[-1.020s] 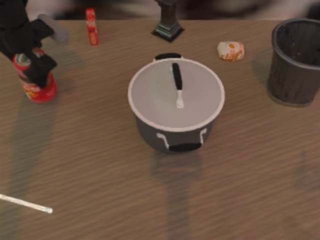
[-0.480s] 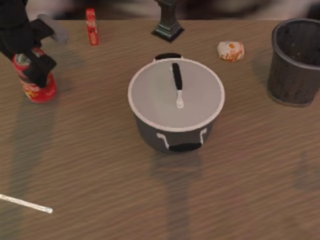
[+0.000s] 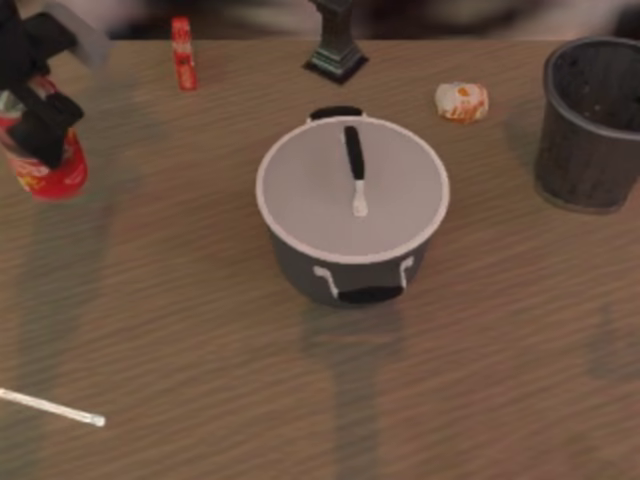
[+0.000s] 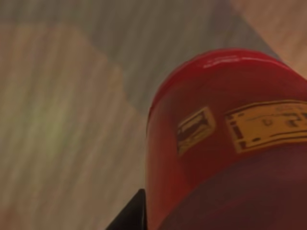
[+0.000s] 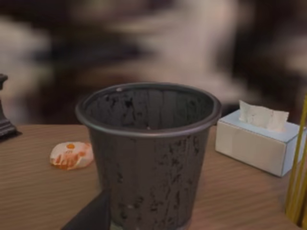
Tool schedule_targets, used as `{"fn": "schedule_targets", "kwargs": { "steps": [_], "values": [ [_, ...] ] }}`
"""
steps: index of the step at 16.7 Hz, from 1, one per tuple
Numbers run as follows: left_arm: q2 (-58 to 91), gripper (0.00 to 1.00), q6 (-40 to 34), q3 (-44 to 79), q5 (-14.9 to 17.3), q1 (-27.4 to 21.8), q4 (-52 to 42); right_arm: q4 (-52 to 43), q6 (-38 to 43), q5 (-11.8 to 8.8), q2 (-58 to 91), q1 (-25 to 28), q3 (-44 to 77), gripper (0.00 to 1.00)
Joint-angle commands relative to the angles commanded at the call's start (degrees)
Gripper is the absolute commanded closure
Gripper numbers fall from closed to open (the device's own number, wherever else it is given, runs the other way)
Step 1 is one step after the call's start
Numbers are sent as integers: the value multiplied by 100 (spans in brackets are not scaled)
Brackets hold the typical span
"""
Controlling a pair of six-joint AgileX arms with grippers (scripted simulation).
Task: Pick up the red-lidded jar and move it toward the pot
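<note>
At the table's (image 3: 200, 330) far-left corner: left gripper (image 3: 40, 120) clamped on the red-lidded jar (image 3: 45, 170), fingers pinching it from above. Jar looks raised off the table, hanging by the left edge. Left wrist view is filled by the jar's red body (image 4: 230, 143) with its yellow labels, wood surface blurred behind it.

The pot (image 3: 352, 205) sits mid-table, lid on, well apart from the jar. Thin red tube (image 3: 182, 52) and a dark pedestal base (image 3: 336, 45) at the far edge; orange-white wrapped lump (image 3: 462, 101) between pot and black mesh bin (image 3: 592, 125), which stands at the right edge. White stick (image 3: 50, 407) near the near-left corner.

Right arm isn't visible from above; can't tell its finger state. Its wrist camera faces the bin (image 5: 148, 153), with a tissue box (image 5: 259, 141) beside it.
</note>
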Motion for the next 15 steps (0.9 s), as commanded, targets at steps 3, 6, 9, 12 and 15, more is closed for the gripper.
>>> {"fn": "schedule_targets", "kwargs": {
  "steps": [3, 6, 9, 12, 15],
  "values": [
    [-893, 100, -15, -865, -9, 48, -56, 0, 0, 0, 0, 0, 0, 0],
    [-1246, 100, -12, -1220, -14, 67, -106, 0, 0, 0, 0, 0, 0, 0],
    [-1252, 100, -12, -1226, -14, 67, -107, 0, 0, 0, 0, 0, 0, 0],
    [-1216, 100, -69, -1208, -14, 13, -95, 0, 0, 0, 0, 0, 0, 0],
    [-1118, 100, -601, -1215, -8, -146, -42, 0, 0, 0, 0, 0, 0, 0]
  ]
}}
